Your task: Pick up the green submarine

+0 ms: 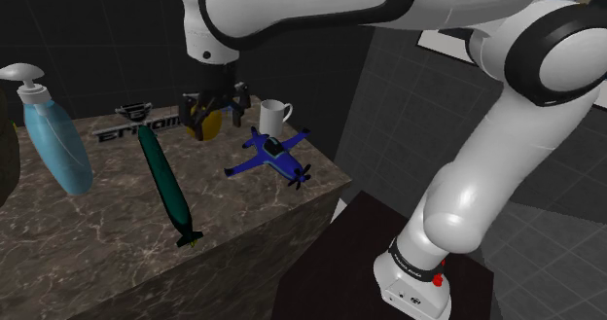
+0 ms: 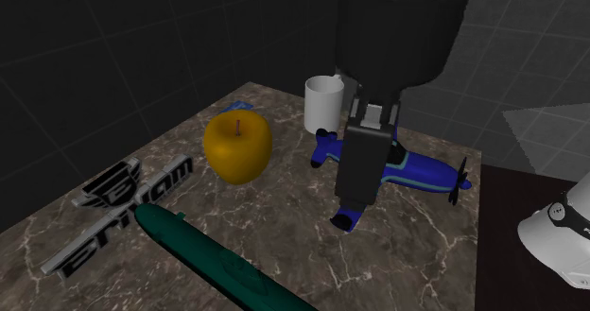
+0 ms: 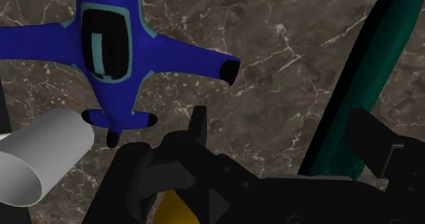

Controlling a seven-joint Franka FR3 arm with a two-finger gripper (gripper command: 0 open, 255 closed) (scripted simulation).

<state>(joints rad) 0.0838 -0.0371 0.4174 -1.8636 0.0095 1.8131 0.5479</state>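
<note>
Hand (image 2: pixel 355 200): spread cannot be told; hovers near the green submarine (image 1: pixel 163 184), not touching.
Risk: an off-centre pinch could roll the slim hull away.

The worktop (image 1: pixel 88 240) looks like polished brown stone with pale veins. The green submarine (image 1: pixel 163 184) is smooth, faintly glossy; the blue plane (image 1: pixel 274 156) shines like plastic.

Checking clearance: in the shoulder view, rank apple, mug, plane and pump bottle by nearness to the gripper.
1. Apple, right by the gripper.
2. Mug and plane, toward the shoulder view's right; too close to call.
3. Pump bottle, that view's far left.
</note>
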